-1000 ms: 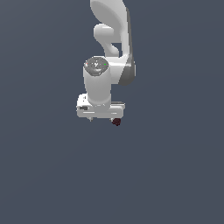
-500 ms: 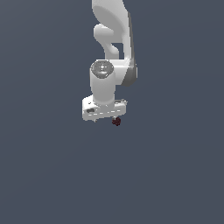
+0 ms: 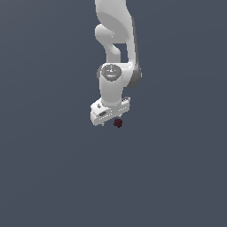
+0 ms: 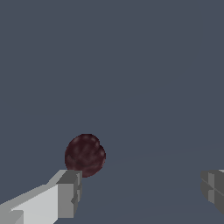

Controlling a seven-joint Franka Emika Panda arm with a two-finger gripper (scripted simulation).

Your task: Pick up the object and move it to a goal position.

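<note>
Smooth white robot arm (image 3: 116, 40), gripper (image 4: 140, 192) with blocky grey fingers (image 4: 70, 192) spread wide and holding nothing, lumpy mottled maroon blob (image 4: 85, 155) just beside one fingertip, plain flat slate-grey background

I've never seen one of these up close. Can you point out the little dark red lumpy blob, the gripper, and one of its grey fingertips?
Dark red lumpy blob (image 4: 85, 155): wrist view, centre of its body.
Gripper (image 4: 142, 192): wrist view, midway between the fingertips.
Grey fingertip (image 4: 70, 193): wrist view, its flat end face.
</note>
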